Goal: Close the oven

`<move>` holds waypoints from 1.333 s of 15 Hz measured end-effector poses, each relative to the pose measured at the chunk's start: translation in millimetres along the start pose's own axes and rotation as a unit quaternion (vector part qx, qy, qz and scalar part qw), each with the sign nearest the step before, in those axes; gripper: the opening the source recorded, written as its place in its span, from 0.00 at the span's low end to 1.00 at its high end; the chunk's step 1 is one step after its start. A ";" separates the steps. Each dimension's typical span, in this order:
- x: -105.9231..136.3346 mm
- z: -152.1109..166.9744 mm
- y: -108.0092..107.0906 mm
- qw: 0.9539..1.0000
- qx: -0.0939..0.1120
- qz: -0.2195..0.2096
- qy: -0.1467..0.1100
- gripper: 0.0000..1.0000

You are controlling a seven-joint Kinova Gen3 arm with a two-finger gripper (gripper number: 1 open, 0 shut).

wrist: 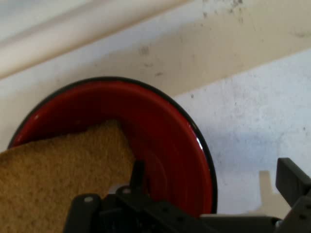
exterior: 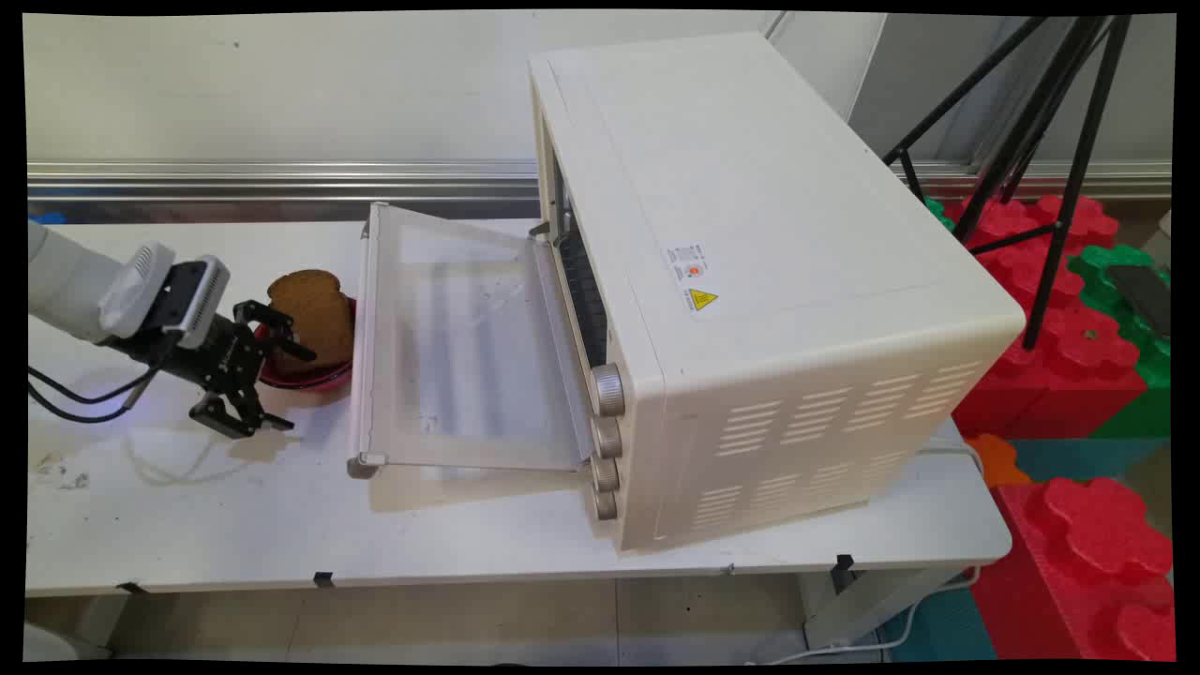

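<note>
A brown slice of toast leans in a red bowl on the white table, just left of the oven's open door. My gripper is low over the table at the bowl's left side and is open. Its far finger reaches into the bowl beside the toast, and its near finger hangs over bare table. In the hand view the toast lies left of my left finger, outside the gap. The bowl fills the middle, and my gripper holds nothing.
A large white toaster oven stands on the table's right half, its glass door folded down flat toward the bowl. Black cables hang under the arm. A black tripod and red and green foam blocks stand beyond the table's right end.
</note>
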 end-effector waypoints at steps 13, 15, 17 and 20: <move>23.9 -73.9 13.9 0.998 -0.018 -0.056 0.031 1.00; 28.8 -79.6 16.2 0.997 -0.025 -0.067 0.040 1.00; 32.3 -80.4 17.2 0.995 -0.031 -0.078 0.048 1.00; 32.2 -75.0 18.3 0.994 -0.037 -0.084 0.054 1.00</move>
